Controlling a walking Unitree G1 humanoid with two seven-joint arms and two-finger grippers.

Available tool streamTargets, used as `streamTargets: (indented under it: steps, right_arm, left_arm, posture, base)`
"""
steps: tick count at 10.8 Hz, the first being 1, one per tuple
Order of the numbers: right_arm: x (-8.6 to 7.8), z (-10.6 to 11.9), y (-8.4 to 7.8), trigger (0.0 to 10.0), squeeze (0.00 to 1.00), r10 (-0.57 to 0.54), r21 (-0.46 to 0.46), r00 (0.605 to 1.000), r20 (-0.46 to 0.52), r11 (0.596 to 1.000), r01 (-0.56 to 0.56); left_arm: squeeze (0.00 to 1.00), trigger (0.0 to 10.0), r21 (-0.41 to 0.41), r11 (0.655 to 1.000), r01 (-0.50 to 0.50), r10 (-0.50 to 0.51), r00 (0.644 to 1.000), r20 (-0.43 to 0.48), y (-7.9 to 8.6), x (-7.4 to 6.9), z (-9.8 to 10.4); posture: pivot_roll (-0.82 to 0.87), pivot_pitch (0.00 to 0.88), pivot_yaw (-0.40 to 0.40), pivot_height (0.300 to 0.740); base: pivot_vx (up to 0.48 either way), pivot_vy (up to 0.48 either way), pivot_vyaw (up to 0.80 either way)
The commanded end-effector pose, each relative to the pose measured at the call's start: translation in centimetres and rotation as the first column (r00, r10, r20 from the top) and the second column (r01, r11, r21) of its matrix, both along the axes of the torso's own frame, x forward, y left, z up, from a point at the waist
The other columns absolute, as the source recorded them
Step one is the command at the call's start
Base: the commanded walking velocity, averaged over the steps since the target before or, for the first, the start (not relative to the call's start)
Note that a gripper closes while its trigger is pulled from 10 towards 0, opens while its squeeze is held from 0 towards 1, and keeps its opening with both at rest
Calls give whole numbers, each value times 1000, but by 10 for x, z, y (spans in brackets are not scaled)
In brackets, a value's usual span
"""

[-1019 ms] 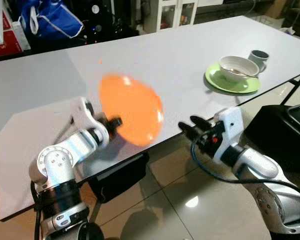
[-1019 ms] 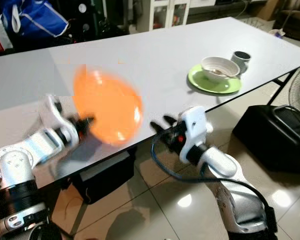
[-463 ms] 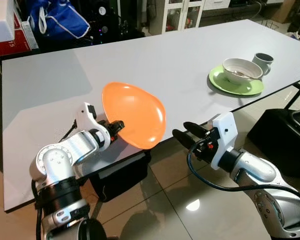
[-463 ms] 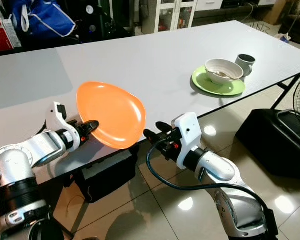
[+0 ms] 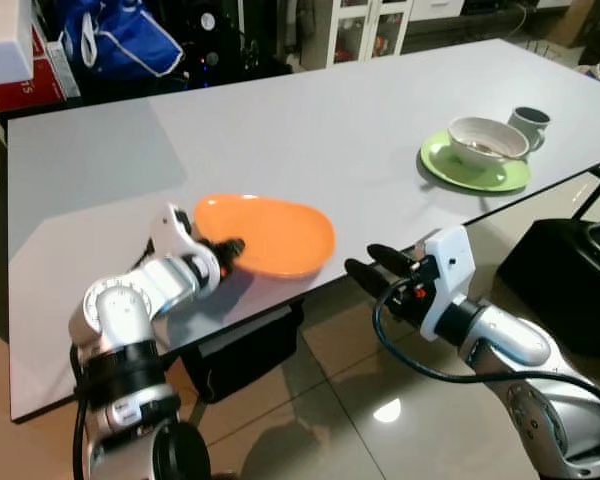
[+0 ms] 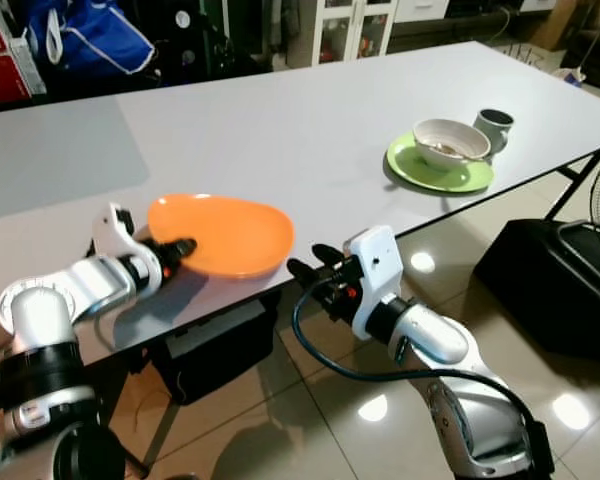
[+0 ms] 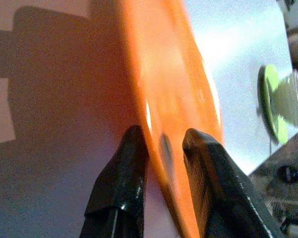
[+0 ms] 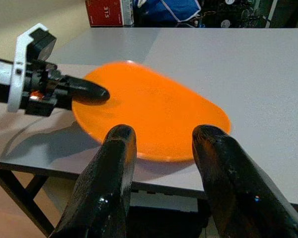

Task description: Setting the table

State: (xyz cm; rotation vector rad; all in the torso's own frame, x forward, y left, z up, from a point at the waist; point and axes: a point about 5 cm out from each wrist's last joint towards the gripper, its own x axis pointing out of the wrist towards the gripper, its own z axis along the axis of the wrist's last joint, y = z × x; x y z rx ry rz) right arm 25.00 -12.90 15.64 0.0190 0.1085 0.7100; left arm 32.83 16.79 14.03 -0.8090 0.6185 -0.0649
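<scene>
Bright indoor light, floor (image 5: 385, 408) glare, orange plate (image 7: 179, 99) blurred (left wrist).

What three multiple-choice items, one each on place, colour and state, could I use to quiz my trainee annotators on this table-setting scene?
1. Where is the round orange plate?
A. near the grey table's front edge
B. on the floor
C. on the green plate

2. What colour is the flat plate under the white bowl?
A. blue
B. green
C. red

3. How is the left gripper?
A. open, hanging idle
B. holding a mug
C. open around the orange plate's rim

Key: 1 A, it lies low by the near edge; 2 B, green rim shows around the bowl; 3 C, fingers stand apart around the rim.
</scene>
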Motion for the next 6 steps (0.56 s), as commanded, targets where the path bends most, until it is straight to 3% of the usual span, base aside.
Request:
streamTargets:
  steps: [1, 6]
  right_arm:
    - [1, 2, -2, 10000, 0, -17, -6, 1000, 14, 1000, 17]
    - [2, 3, -3, 10000, 0, -29, -5, 999, 20, 1000, 29]
  left_arm:
    - [1000, 10000, 4, 1000, 1, -1, 1000, 23, -3, 8, 3]
    - [1000, 10000, 40, 999, -10, 9, 999, 34, -4, 25, 4]
  posture:
    - [50, 0, -3, 740]
    - [42, 0, 1, 740]
  base:
    - [0, 0, 0]
    - [0, 0, 0]
